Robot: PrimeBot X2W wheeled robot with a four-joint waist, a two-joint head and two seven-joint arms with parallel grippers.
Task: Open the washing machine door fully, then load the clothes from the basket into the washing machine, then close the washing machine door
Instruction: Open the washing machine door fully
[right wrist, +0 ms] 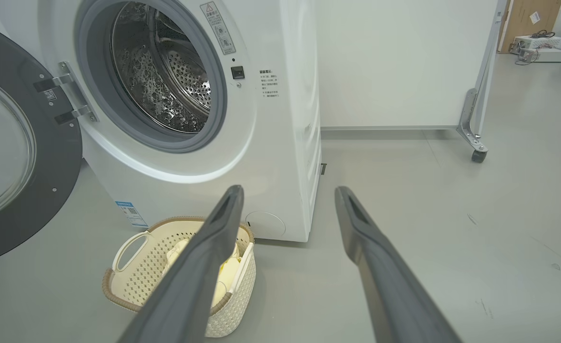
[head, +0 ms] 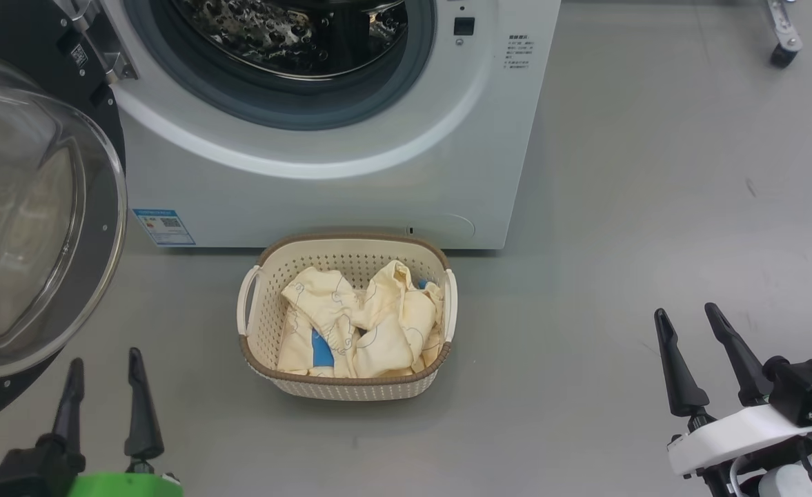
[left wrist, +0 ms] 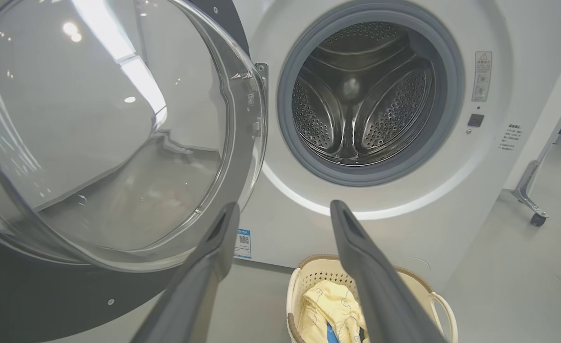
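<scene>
The white washing machine [head: 350,186] stands ahead with its steel drum [left wrist: 363,95] bare. Its round door [head: 26,228] is swung wide open to the left, glass bowl facing me. On the floor in front sits the cream basket [head: 254,324] holding pale yellow clothes [head: 371,317] with a blue piece showing. My left gripper [head: 105,366] is open at the lower left, just right of the door's rim, holding nothing. My right gripper [head: 688,321] is open at the lower right, well clear of the basket. The basket [right wrist: 137,271] also shows in the right wrist view, and the clothes [left wrist: 332,305] in the left wrist one.
Grey floor [head: 654,207] spreads wide to the right of the machine. A wheeled frame leg with a caster [head: 784,52] stands at the far right, beside a white partition [right wrist: 394,62]. The open door [right wrist: 18,157] takes up the space on the left.
</scene>
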